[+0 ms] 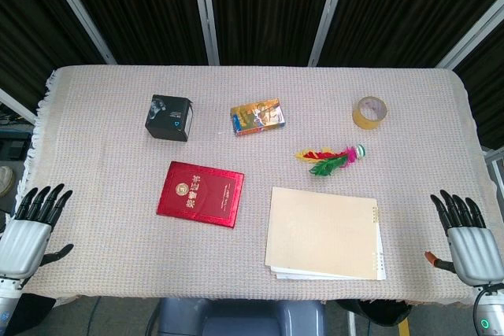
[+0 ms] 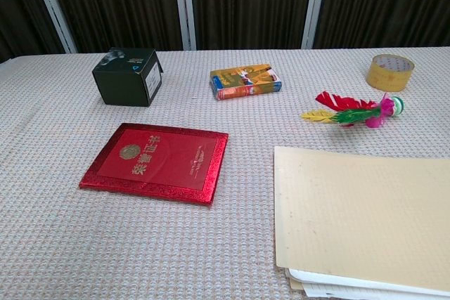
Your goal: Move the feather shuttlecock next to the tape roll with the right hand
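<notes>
Now right hand (image 1: 469, 235) empty, fingers spread, well apart from feather shuttlecock (image 1: 331, 158), tape roll (image 1: 369, 111).

I see a red booklet (image 1: 200, 193) with gold lettering, a black box (image 1: 168, 117), yellowish tape (image 1: 369, 111), and a red, yellow, green, pink shuttlecock (image 1: 331, 158).

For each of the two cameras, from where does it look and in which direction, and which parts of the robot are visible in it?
Head view: sits high, looks steeply down on the whole table; the left hand and right hand show at the near corners, both holding nothing.
Chest view: sits low at the near edge, looks across the table toward the dark curtains; no part of the robot shows.
Shared: feather shuttlecock, tape roll, red booklet, black box, colourful packet, beige folder.
</notes>
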